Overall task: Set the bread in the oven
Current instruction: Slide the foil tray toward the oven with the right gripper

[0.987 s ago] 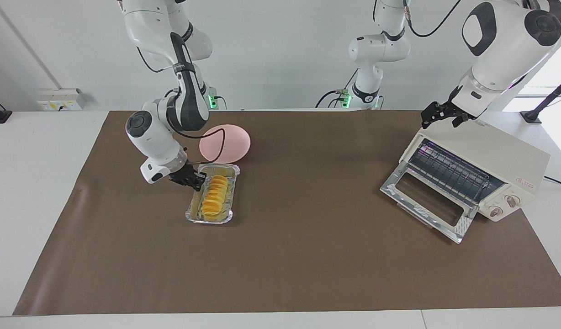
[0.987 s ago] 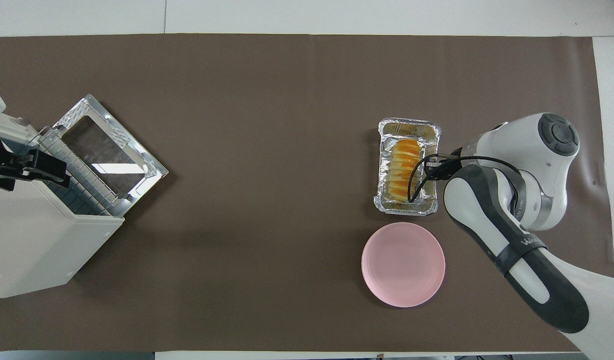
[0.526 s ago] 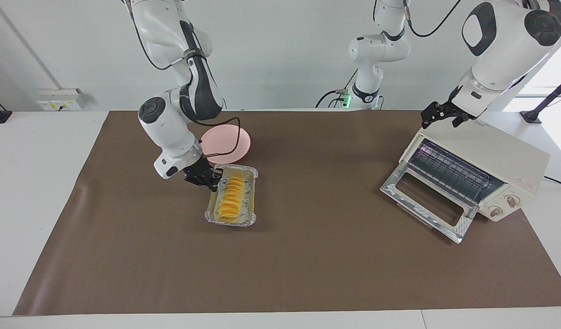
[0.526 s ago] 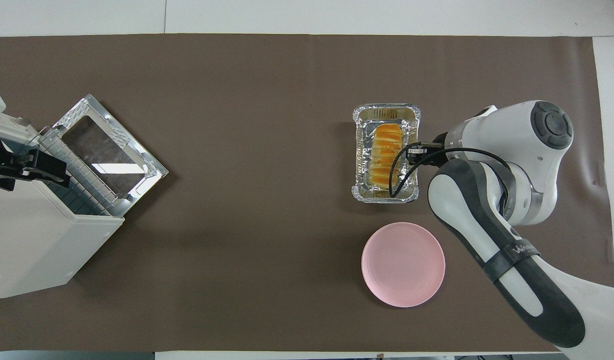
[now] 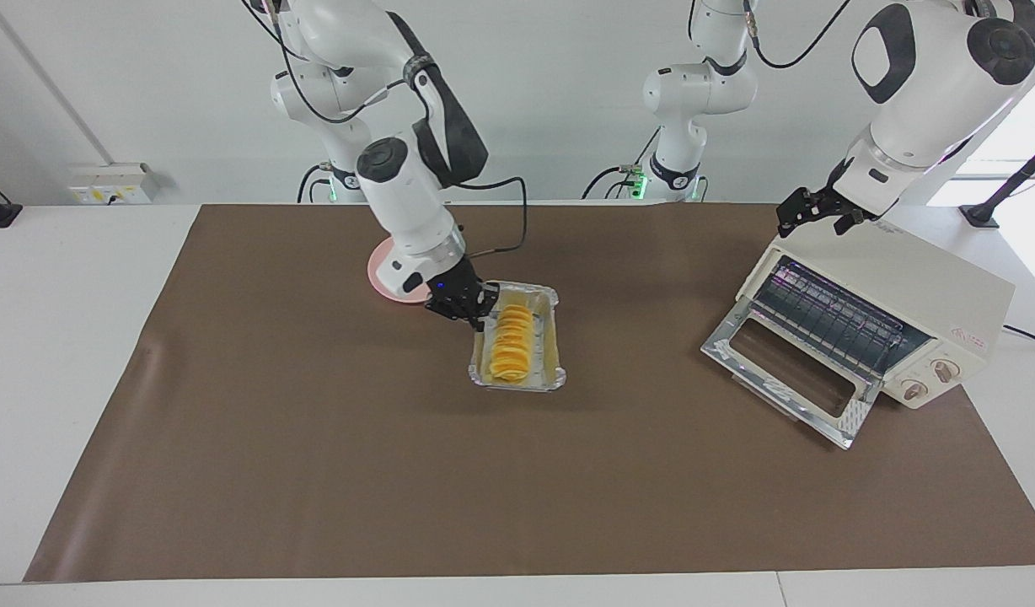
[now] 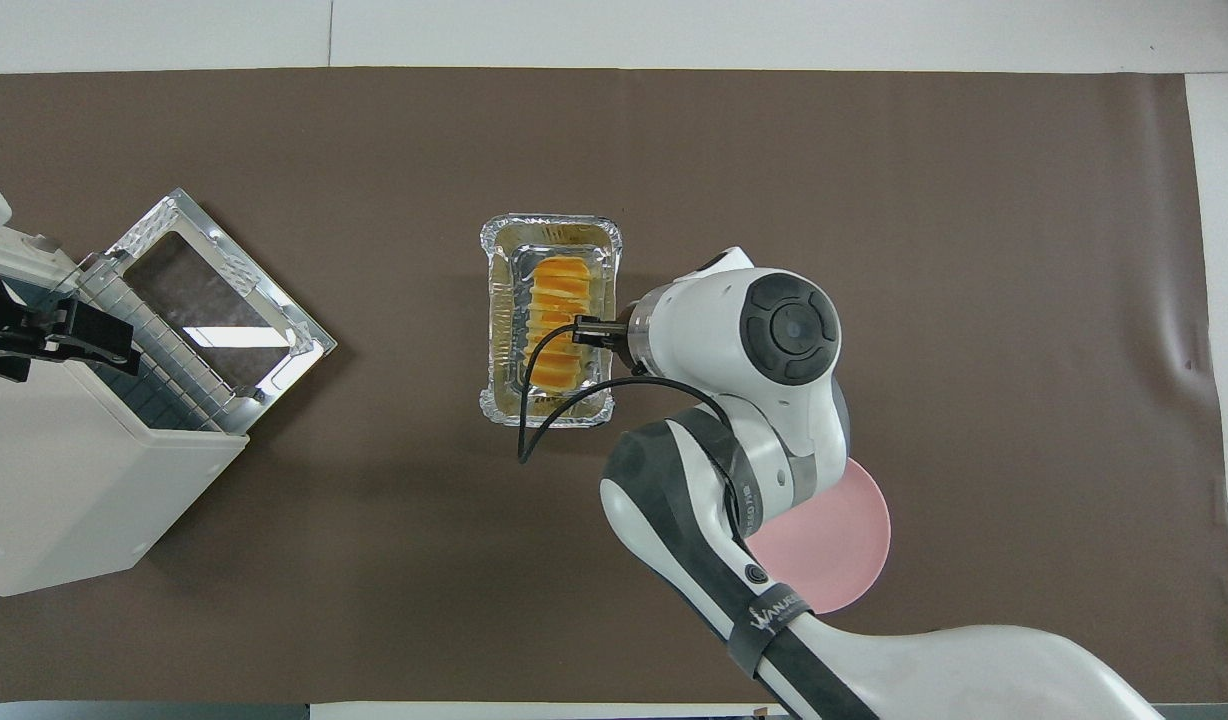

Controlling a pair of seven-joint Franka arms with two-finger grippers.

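The bread (image 5: 512, 341) (image 6: 554, 325), a ridged golden loaf, lies in a silver foil tray (image 5: 519, 385) (image 6: 549, 228). My right gripper (image 5: 475, 316) (image 6: 584, 335) is shut on the tray's long rim, on the side toward the right arm's end, and holds it over the middle of the brown mat. The cream-white oven (image 5: 905, 287) (image 6: 64, 480) stands at the left arm's end, its glass door (image 5: 787, 371) (image 6: 214, 290) folded down and the wire rack showing. My left gripper (image 5: 812, 215) (image 6: 54, 335) waits open over the oven's top edge, holding nothing.
A pink plate (image 5: 381, 270) (image 6: 844, 540) lies nearer to the robots than the tray, partly covered by the right arm. A brown mat (image 5: 315, 472) covers the table. The left arm's base stands at the robots' edge of the table.
The right gripper has carried the foil tray with the bread from the right arm's end to the middle of the mat, toward the oven. The left arm has not moved.
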